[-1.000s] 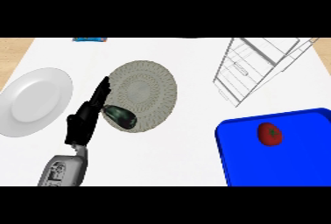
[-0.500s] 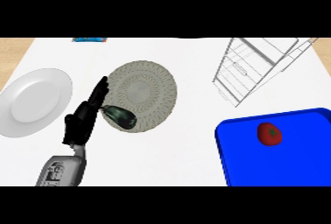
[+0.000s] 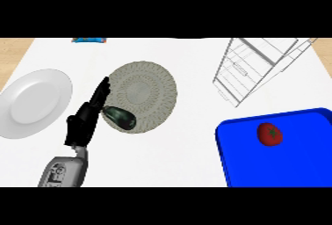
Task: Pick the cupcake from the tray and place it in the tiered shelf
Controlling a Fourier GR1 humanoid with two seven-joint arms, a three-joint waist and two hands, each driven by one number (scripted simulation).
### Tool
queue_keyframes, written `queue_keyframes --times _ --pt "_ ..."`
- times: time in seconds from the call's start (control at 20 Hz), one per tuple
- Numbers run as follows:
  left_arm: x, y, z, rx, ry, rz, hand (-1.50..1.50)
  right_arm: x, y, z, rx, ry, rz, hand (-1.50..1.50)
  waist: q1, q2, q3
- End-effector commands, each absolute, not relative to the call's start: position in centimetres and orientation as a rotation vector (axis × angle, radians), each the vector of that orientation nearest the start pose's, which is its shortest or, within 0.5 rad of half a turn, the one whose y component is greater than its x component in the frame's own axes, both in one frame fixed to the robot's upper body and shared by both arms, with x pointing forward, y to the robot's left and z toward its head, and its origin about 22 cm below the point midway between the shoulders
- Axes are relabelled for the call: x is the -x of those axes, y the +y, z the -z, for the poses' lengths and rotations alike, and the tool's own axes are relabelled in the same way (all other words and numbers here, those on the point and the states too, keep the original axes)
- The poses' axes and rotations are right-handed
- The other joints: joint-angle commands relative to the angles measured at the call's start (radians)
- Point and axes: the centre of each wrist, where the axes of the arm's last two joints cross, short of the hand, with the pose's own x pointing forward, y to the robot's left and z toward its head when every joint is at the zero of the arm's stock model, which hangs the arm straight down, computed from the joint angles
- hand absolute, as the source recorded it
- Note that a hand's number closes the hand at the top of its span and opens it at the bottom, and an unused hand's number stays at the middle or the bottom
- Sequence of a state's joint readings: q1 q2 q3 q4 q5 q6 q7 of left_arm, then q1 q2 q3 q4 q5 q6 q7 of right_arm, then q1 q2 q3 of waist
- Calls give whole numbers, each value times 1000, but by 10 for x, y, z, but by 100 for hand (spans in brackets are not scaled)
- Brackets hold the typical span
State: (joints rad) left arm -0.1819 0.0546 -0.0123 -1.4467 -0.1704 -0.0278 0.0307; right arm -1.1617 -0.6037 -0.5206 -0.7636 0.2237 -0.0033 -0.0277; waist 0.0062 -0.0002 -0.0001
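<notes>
Head view, looking steeply down on white desk [image 3: 194,110]. Cupcake [image 3: 271,133] lying in blue tray [image 3: 285,167] at lower right, toward the tray's far rim; reads here as a red rounded lump with a dark green mark on top, shape otherwise hard to tell. Not in the tiered shelf [image 3: 256,66]: wire frame at upper right, tilted in this view, apart from the tray and beyond its far rim, no red showing inside it. Left hand [image 3: 83,123] at left of centre, released, fingers straight and pointing up the view, tips at the left edge of a grey ribbed plate [image 3: 146,88]; grasping nothing. Dark glossy oval [image 3: 121,117] just beside the hand on that plate's near edge; cannot tell whether thumb or separate item. White plate [image 3: 32,101] further left. Right hand not visible, state unknown. Judgement: tray and shelf both on the right side, well apart from the left hand, so a pick of the cupcake would suit the right arm; left hand looks parked out of the way.
</notes>
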Motion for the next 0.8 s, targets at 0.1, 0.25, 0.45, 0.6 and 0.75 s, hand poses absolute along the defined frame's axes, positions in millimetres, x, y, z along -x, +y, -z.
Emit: queue_keyframes --times 0.1,0.25,0.45,0.6,0.75 --pt "-287 233 -23 -121 -1570 262 0 -390 -420 -350 535 -1948 321 -150 -1 -1 0" --pt "-289 210 -15 -117 -1574 264 0 -359 -474 -351 574 -1890 371 -150 -13 2 1" --pt "-282 225 -23 -85 -1572 275 0 -335 -513 -352 640 -1713 316 -150 11 7 1" --pt "-286 203 -13 -96 -1598 260 0 -303 -547 -353 638 -1682 244 -150 5 13 2" --pt "-281 220 -18 -99 -1596 268 0 -278 -574 -338 659 -1660 226 -150 12 13 3"
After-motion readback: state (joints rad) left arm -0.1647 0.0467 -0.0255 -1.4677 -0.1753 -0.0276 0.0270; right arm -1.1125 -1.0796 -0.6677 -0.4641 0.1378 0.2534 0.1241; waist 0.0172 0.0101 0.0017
